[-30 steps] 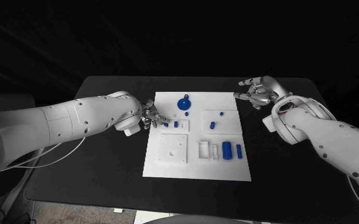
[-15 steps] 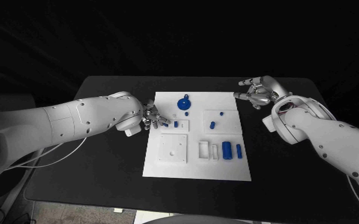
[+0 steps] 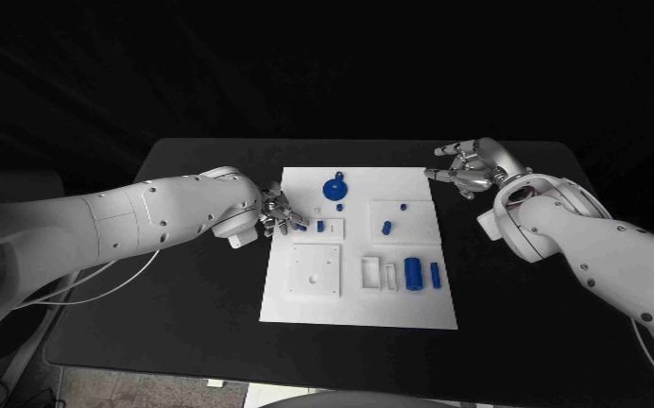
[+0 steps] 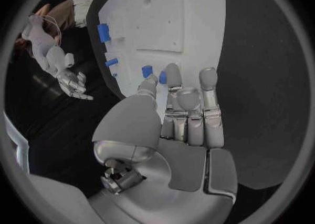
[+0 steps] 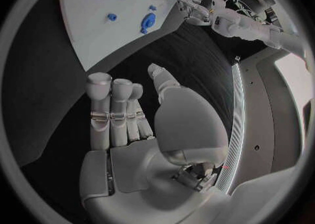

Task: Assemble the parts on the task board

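Blue small parts [image 3: 320,226] lying on the white task board [image 3: 357,304], right by the fingertips of the left hand [image 3: 277,213], closed and holding nothing. Probably about to pick one up; needs a careful pinch. Right hand [image 3: 471,170] waiting off the board, loose and holding nothing.

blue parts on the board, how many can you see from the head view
8: disc part, small dot, two by the left robot hand, peg, capsule, two cylinders. The robot hand may hide others.
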